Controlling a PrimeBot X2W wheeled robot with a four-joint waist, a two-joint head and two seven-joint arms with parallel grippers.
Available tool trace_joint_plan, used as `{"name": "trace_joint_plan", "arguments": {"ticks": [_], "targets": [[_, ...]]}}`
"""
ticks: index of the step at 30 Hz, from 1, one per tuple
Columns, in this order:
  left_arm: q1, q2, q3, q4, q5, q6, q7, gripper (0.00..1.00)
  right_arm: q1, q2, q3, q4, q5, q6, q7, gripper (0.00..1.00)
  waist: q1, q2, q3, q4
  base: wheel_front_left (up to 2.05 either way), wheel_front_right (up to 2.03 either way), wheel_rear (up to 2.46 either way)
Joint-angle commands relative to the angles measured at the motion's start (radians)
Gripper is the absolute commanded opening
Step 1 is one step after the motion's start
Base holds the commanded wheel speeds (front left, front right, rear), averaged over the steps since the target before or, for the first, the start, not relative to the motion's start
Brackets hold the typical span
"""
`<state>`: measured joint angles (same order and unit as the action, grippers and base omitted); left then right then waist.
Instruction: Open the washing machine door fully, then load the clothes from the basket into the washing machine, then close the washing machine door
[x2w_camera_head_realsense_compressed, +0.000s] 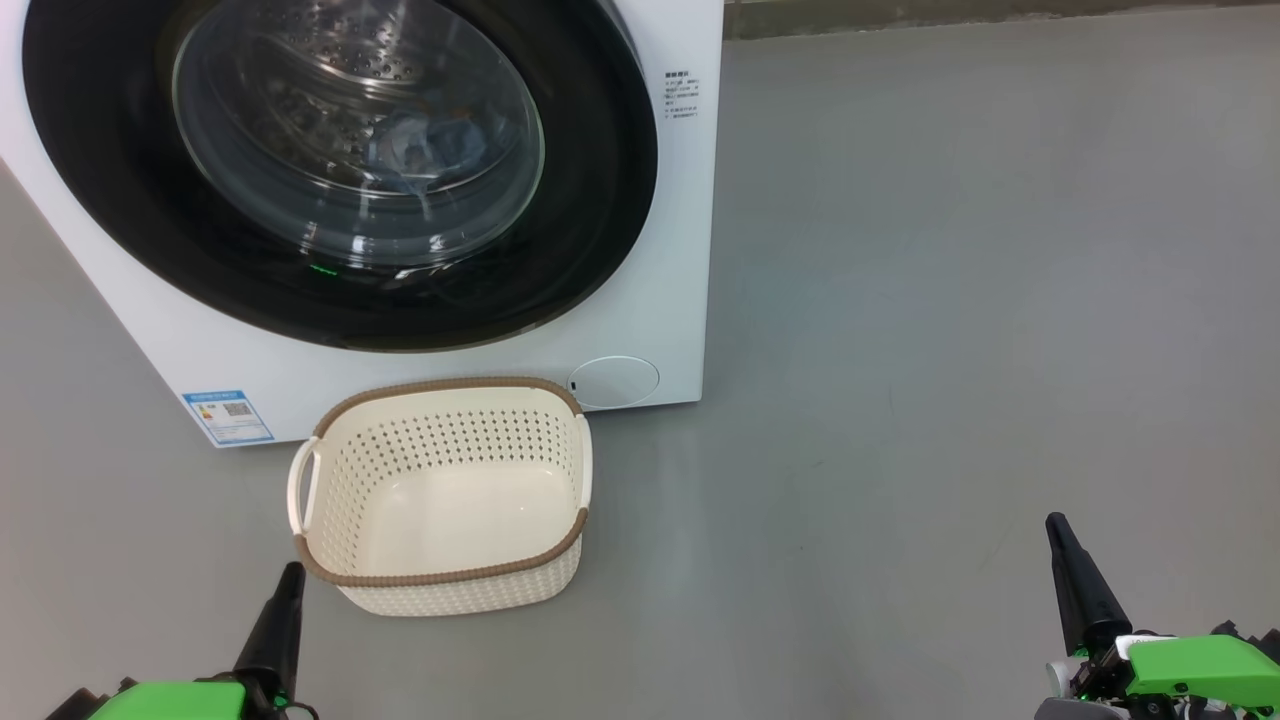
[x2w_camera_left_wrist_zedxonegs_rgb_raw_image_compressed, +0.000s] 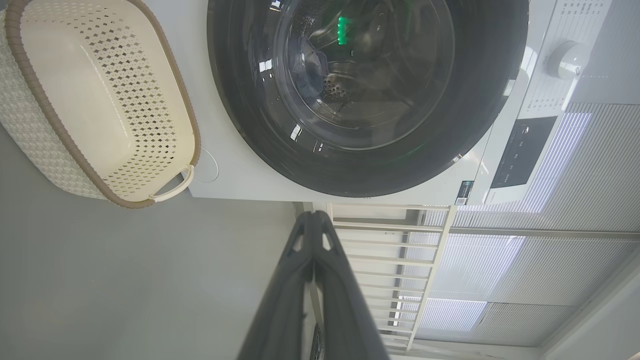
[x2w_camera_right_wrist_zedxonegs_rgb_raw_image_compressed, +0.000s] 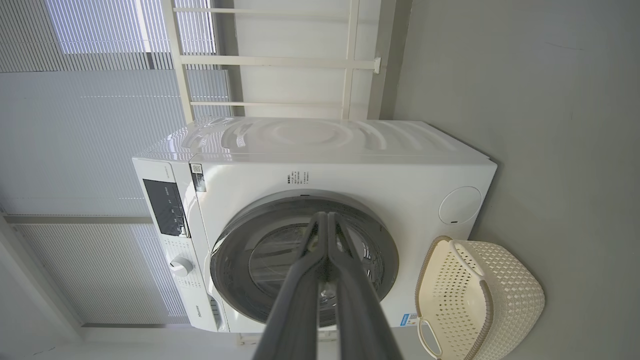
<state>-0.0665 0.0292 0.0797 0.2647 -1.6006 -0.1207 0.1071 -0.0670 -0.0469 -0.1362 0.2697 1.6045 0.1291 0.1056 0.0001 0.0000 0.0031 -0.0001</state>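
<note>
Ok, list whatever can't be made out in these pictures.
The clothes: head view, only a bluish shape behind the washing machine door; glare on the glass blurs it, so the piece count is unclear.
Door's top: cut off by the head view's upper edge.
The printed label on the washing machine: head view, too small to read.
Door's centre: right wrist view, hidden behind the shut right claw.

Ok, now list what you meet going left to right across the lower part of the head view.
Shut left pincer with long dark fingers → empty cream perforated plastic basket with brown woven-look rim → round white flap on the big white washing machine → shut right pincer.
</note>
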Motion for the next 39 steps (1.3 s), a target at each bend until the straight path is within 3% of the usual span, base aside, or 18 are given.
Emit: {"name": "trace_joint_plan", "arguments": {"ticks": [1,39], "targets": [[-0.042,0.021,0.034,-0.019,-0.008,-0.010,0.006,0.00,-0.041,-0.003,0.022,-0.025,0.004,0.002,0.008,0.00,0.0000,0.0000,0.000,0.000,0.00,0.00,0.00],[-0.042,0.021,0.034,-0.019,-0.008,-0.010,0.006,0.00,-0.041,-0.003,0.022,-0.025,0.004,0.002,0.008,0.00,0.0000,0.0000,0.000,0.000,0.00,0.00,0.00]]}}
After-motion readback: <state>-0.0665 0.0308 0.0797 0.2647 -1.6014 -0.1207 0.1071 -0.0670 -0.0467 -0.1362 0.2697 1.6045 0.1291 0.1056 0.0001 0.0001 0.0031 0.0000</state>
